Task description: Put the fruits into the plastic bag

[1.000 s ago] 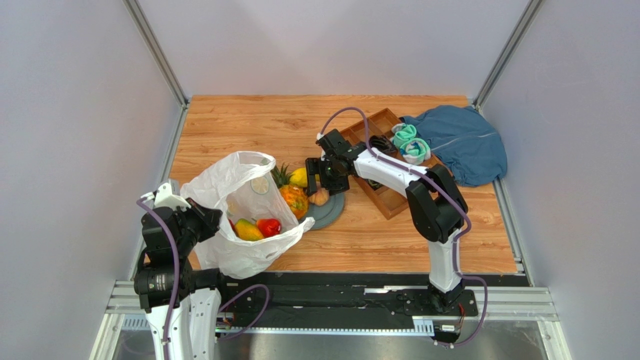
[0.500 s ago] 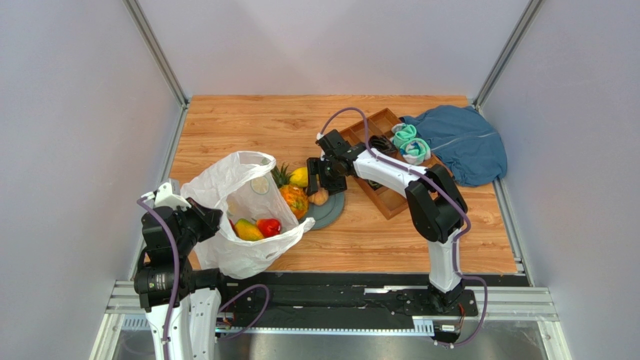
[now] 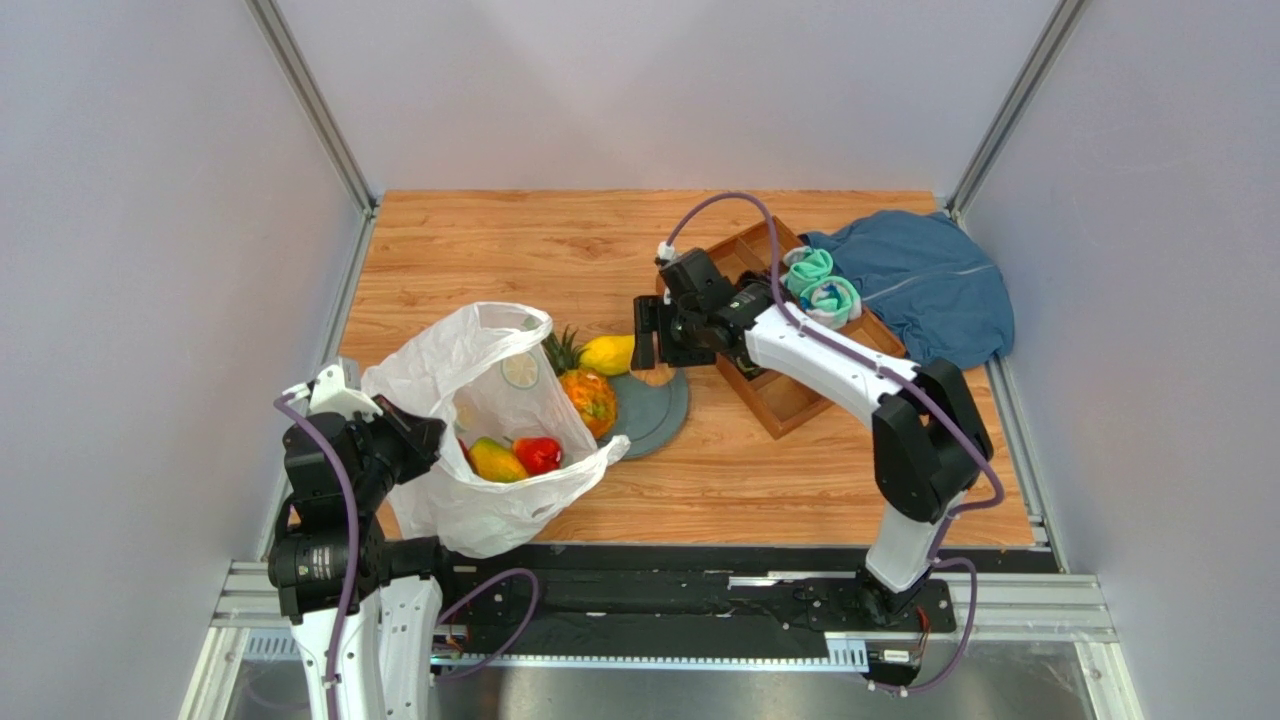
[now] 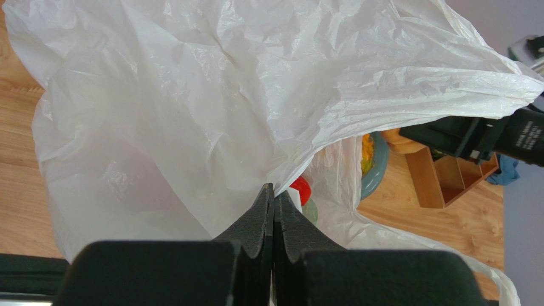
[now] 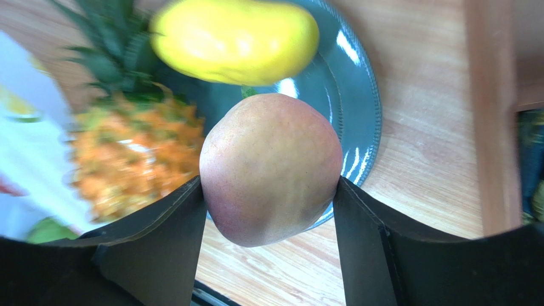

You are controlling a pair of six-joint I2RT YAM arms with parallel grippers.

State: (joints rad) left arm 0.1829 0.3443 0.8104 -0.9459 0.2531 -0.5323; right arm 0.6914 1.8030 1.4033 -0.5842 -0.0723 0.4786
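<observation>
The white plastic bag [image 3: 451, 503] stands open at the front left. A mango [image 3: 495, 461] and a red fruit [image 3: 538, 453] lie inside it. My left gripper [image 4: 273, 191] is shut on the bag's [image 4: 223, 95] near rim, holding the mouth open. Above the grey-blue plate [image 3: 661, 408], my right gripper [image 5: 269, 191] is shut on a peach [image 5: 271, 169], which fills the gap between both fingers. The pineapple [image 3: 589, 398] and a yellow fruit [image 3: 607, 354] rest on the plate [image 5: 361, 108] beside the bag. In the top view my right gripper [image 3: 649, 333] hides part of the peach.
A wooden tray [image 3: 781, 402] sits right of the plate, with rolled teal socks [image 3: 819, 285] and a black sock [image 3: 759, 285] in it. A blue cloth [image 3: 932, 293] lies at the back right. Grey walls close in both sides.
My right gripper closed on the peach and lifted it off the plate, drawing back and to the right. The left gripper and the bag have not moved.
</observation>
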